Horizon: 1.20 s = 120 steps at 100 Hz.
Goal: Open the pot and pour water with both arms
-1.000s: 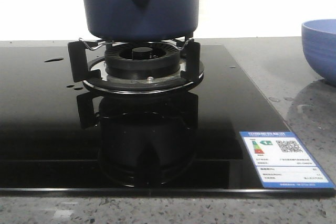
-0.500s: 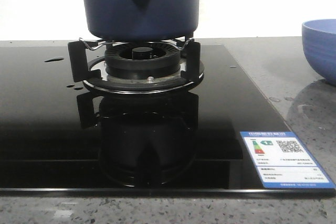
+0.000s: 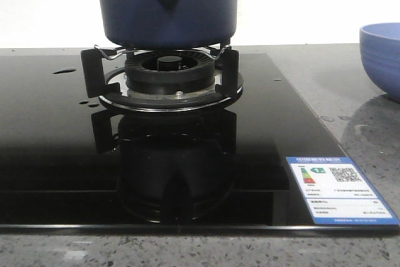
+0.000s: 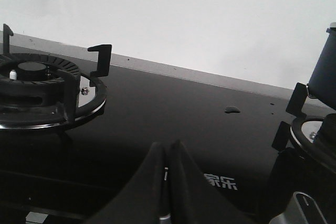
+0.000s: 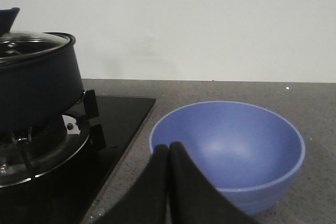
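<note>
A plain white wall stands behind a speckled grey counter (image 3: 350,85), and a glossy black glass hob (image 3: 50,154) fills most of my front view. The pot (image 3: 167,5) sits on the wire trivet of the burner (image 3: 167,74) at the middle, its handle mount with the round hole facing the camera. A few drops of water (image 3: 64,71) lie on the glass to the left of the burner. A light blue bowl (image 3: 381,57) stands on the counter at the right edge, well apart from the pot. An energy label (image 3: 337,191) is stuck on the near right corner of the hob. Neither of my arms shows here.

From my left wrist, my left gripper (image 4: 168,153) hangs over the black glass with its fingers pressed together and nothing between them. A second burner (image 4: 39,85) stands bare on one side; the pot's wall (image 4: 324,72) shows at the other edge, and a water drop (image 4: 231,109) lies on the glass between them.

From my right wrist, my right gripper (image 5: 168,153) is likewise closed and empty, just in front of the bowl (image 5: 231,150). The pot (image 5: 37,85) wears a glass lid (image 5: 29,43) on its burner.
</note>
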Available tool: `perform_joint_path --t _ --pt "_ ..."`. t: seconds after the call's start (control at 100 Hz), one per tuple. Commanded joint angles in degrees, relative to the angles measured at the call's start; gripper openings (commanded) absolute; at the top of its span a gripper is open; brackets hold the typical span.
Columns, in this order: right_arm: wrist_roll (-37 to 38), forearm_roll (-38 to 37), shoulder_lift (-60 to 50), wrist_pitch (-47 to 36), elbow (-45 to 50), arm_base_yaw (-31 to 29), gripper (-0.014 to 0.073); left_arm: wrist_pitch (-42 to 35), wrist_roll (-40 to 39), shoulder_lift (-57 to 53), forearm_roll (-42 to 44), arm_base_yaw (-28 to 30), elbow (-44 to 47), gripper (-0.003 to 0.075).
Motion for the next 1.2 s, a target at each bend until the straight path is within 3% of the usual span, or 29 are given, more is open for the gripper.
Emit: perform_joint_path --t 0.0,0.08,0.15,0.24,0.37,0.64,0.75,1.19 --pt "14.62 -11.93 0.27 -4.16 -1.63 0.01 -0.0056 -3.98 -0.61 -1.6 -0.54 -0.51 1.95 -0.0019" --pt "37.86 -35.97 0.27 -5.43 -1.59 0.01 -0.0056 -3.98 -0.61 -1.6 -0.54 -0.51 1.95 -0.0019" --pt "52.07 -53.14 0.27 -5.85 -1.21 0.01 -0.0055 -3.98 -0.61 -1.6 -0.54 -0.51 1.95 -0.0019" --pt "62.45 -64.01 -0.62 -9.01 0.82 0.11 -0.0055 -3.98 -0.61 -1.6 -0.54 -0.51 1.95 -0.0019" --pt "62.6 -64.93 -3.8 -15.87 6.35 1.0 -0.0055 -3.98 -0.61 -1.6 -0.54 -0.51 1.95 -0.0019" --pt "62.6 -63.12 -11.96 -16.31 16.73 1.58 -0.0056 -3.98 -0.61 -1.6 -0.54 -0.51 1.95 -0.0019" --pt "62.6 -62.86 -16.05 -11.78 16.73 1.58 -0.0055 -3.98 -0.61 -1.6 -0.54 -0.51 1.95 -0.0019" --pt "62.6 -63.09 -15.71 -10.01 16.73 1.58 -0.0056 -3.88 -0.61 -1.53 -0.54 -0.51 1.95 -0.0019"
